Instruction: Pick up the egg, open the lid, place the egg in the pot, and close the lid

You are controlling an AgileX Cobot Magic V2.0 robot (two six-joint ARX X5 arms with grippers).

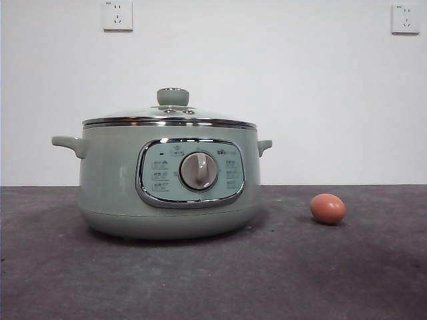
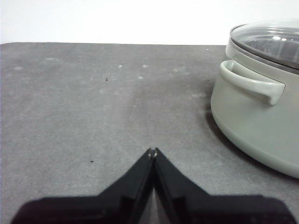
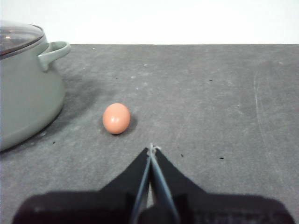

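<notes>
The sage-green pot (image 1: 170, 183) stands left of centre in the front view, with its glass lid (image 1: 170, 117) seated on the rim and a green knob on top. The brown-orange egg (image 1: 327, 209) lies on the dark table to the pot's right, apart from it. In the right wrist view the egg (image 3: 116, 118) rests a short way ahead of my right gripper (image 3: 152, 148), whose jaws are shut and hold nothing; the pot (image 3: 25, 88) is beside it. My left gripper (image 2: 152, 151) is shut and hovers over bare table beside the pot (image 2: 257, 112) and its side handle (image 2: 252, 81).
A dark grey mat (image 1: 213, 267) covers the table, with a white wall behind. Two wall sockets (image 1: 117, 15) sit high on that wall. Neither arm shows in the front view.
</notes>
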